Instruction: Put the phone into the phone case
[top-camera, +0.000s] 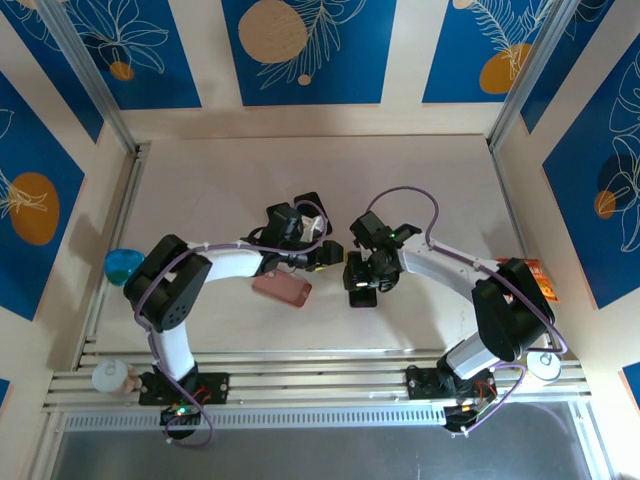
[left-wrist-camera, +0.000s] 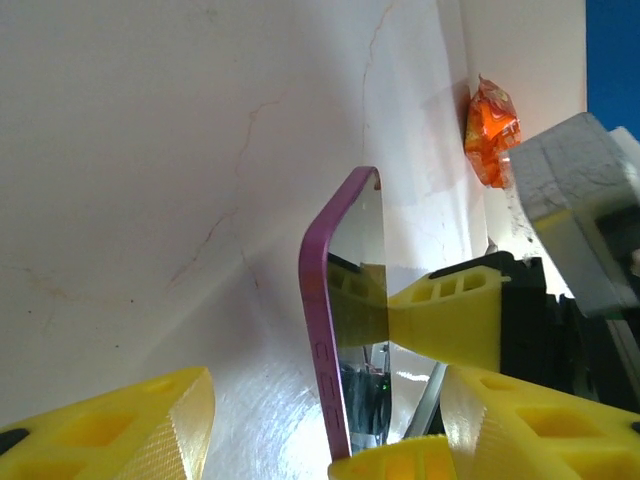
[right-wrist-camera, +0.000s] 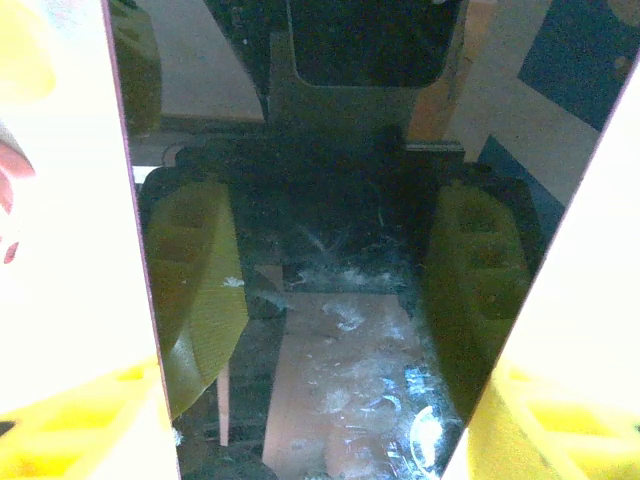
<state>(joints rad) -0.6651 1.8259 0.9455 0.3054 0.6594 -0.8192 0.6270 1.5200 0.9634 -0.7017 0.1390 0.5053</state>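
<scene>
Purple-edged, glossy black phone (left-wrist-camera: 352, 300) stands clamped in right gripper (right-wrist-camera: 320, 420); left gripper (left-wrist-camera: 330, 430) spread wide.

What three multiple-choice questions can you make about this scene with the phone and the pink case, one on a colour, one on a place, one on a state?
1. What colour is the rim of the glossy dark-screened phone? A green. B white. C purple.
2. Where is the pink rectangular phone case? A leaning on the back wall. B flat on the pale table. C on top of the phone.
3. How is the right gripper? A shut on the phone. B open above the case. C open, resting on the table.
Answers: 1 C, the left wrist view shows a purple edge. 2 B, the top view shows it lying on the table. 3 A, the top view shows the phone clamped in it.
</scene>
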